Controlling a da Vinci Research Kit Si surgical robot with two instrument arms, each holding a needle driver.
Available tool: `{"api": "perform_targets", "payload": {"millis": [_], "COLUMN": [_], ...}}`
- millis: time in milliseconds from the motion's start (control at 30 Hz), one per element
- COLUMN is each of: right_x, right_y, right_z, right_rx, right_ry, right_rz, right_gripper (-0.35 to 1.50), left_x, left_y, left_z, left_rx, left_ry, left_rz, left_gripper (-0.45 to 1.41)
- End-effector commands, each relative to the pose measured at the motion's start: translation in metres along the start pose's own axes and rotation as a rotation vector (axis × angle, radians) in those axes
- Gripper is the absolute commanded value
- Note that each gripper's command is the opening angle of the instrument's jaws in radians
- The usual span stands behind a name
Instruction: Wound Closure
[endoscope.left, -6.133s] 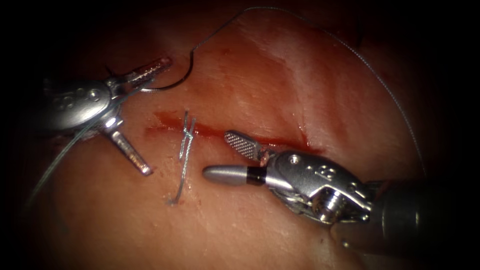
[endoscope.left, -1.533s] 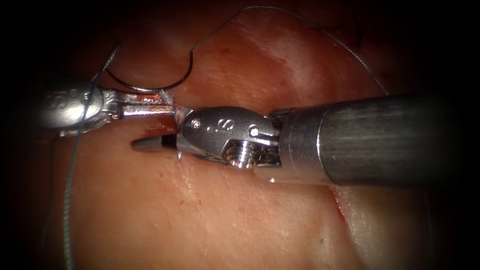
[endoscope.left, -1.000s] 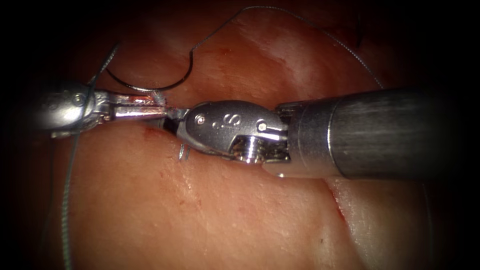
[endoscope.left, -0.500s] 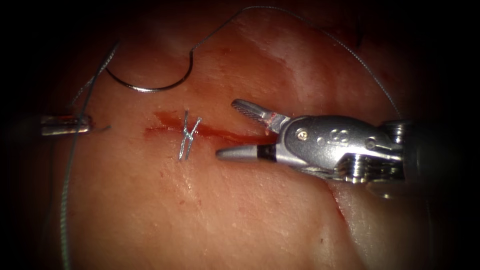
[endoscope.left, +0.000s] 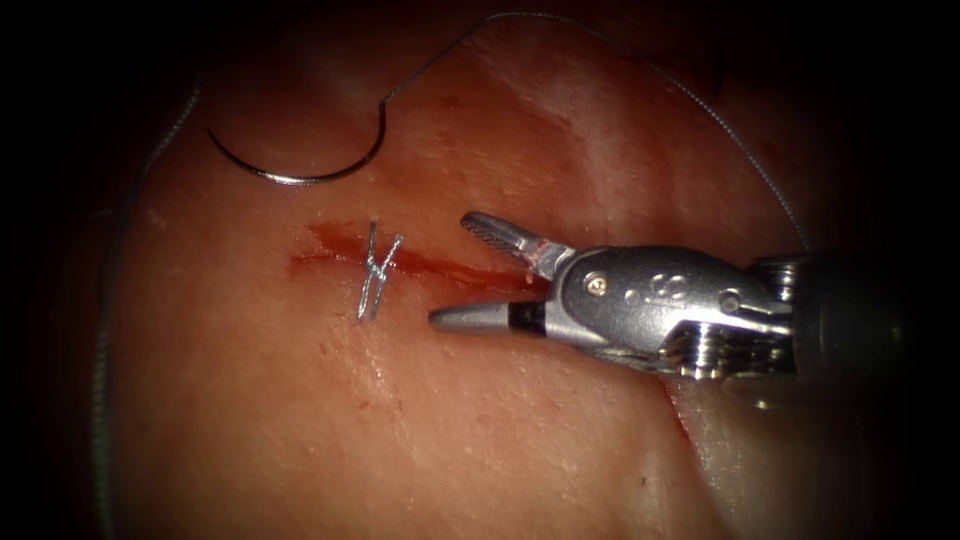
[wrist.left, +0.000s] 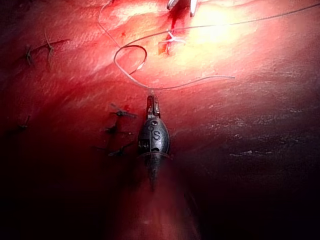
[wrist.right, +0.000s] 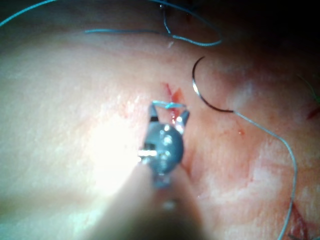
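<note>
The curved needle (endoscope.left: 290, 181) lies free on the tissue (endoscope.left: 480, 440), up and left of the cut (endoscope.left: 440, 270), not in the tissue and held by neither tool. Its thread (endoscope.left: 640, 60) arcs away to the right. A tied knot (endoscope.left: 375, 275) with short cut ends sits across the cut's left part. My right tool (endoscope.left: 455, 270) hovers just right of the knot, jaws wide open and holding nothing. In the right wrist view those jaws (wrist.right: 170, 117) straddle the knot (wrist.right: 167, 105). The left tool (wrist.left: 152, 102) has its jaws shut on the thread (wrist.left: 200, 84).
A long strand of thread (endoscope.left: 105, 330) runs down the tissue's far left. Red fluid (endoscope.left: 335, 240) stains the cut's left end. Older knotted stitches (wrist.left: 119, 113) lie beside the left tool. A pale fold in the tissue (endoscope.left: 700, 450) runs under the right tool's shaft.
The right tool drew back to the right from the knot with its jaws open. The left tool slid away left out of the endoscope view, taking the cut strand with it.
</note>
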Motion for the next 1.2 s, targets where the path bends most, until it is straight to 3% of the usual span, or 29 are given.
{"api": "perform_targets", "payload": {"millis": [33, 133, 200, 233, 300, 333, 567, 667, 733, 800, 833, 867, 933, 1033, 1200], "right_x": [-0.0003, -0.0003, -0.0003, -0.0003, -0.0003, -0.0003, -0.0002, -0.0002, -0.0002, -0.0002, -0.0002, -0.0002, -0.0002, -0.0001, -0.0001], "right_y": [-0.0003, -0.0003, -0.0003, -0.0003, -0.0003, -0.0003, -0.0004, -0.0004, -0.0004, -0.0004, -0.0004, -0.0004, -0.0004, -0.0005, -0.0005], "right_z": [0.0008, 0.0008, 0.0007, 0.0007, 0.0007, 0.0007, 0.0005, 0.0004, 0.0004, 0.0004, 0.0004, 0.0004, 0.0004, 0.0003, 0.0003], "right_rx": [0.002, 0.002, 0.002, 0.003, 0.003, 0.003, 0.005, 0.005, 0.005, 0.005, 0.005, 0.005, 0.006, 0.006, 0.006], "right_ry": [0.002, 0.002, 0.002, 0.002, -0.001, -0.001, -0.001, -0.001, -0.001, -0.001, -0.001, -0.001, -0.001, -0.001, -0.001], "right_rz": [0.002, 0.008, 0.008, 0.008, 0.007, 0.007, 0.02, 0.019, 0.019, 0.019, 0.019, 0.025, 0.025, 0.026, 0.026], "right_gripper": [1.35, 1.35, 1.35, 1.35, 1.35, 1.35, 1.35, 1.35, 1.35, 1.35, 1.35, 1.35, 1.35, 1.35, 1.35], "left_x": [-0.0016, -0.0034, -0.0042, -0.0048, -0.0054, -0.0054, -0.0049, -0.0006, 0.0018, 0.0076, 0.0076, 0.0099, 0.0113, 0.0157, 0.0165], "left_y": [0.0004, 0.0011, 0.0015, 0.0021, 0.0029, 0.0031, 0.0048, 0.0062, 0.0068, 0.008, 0.008, 0.0087, 0.0092, 0.0114, 0.0132], "left_z": [0.0009, 0.0017, 0.0022, 0.0028, 0.0035, 0.0036, 0.002, 0.0003, -0.0001, -0.0003, -0.0003, -0.0001, 0.0002, 0.0029, 0.0075], "left_rx": [0.003, 0.002, -0.006, -0.043, -0.068, -0.07, -0.123, -0.139, -0.146, -0.152, -0.152, -0.151, -0.149, -0.167, -0.215], "left_ry": [-0.016, -0.025, -0.028, -0.039, -0.079, -0.096, -0.365, -0.404, -0.401, -0.354, -0.354, -0.331, -0.319, -0.253, -0.154], "left_rz": [-0.005, -0.027, -0.057, -0.104, -0.108, -0.106, -0.096, -0.13, -0.131, -0.107, -0.107, -0.089, -0.082, -0.067, -0.054], "left_gripper": [-0.45, -0.38, 0.07, 0.42, 0.68, 0.71, 0.78, 0.76, 0.74, 0.74, 0.74, 0.74, 0.74, 0.71, 0.69]}}
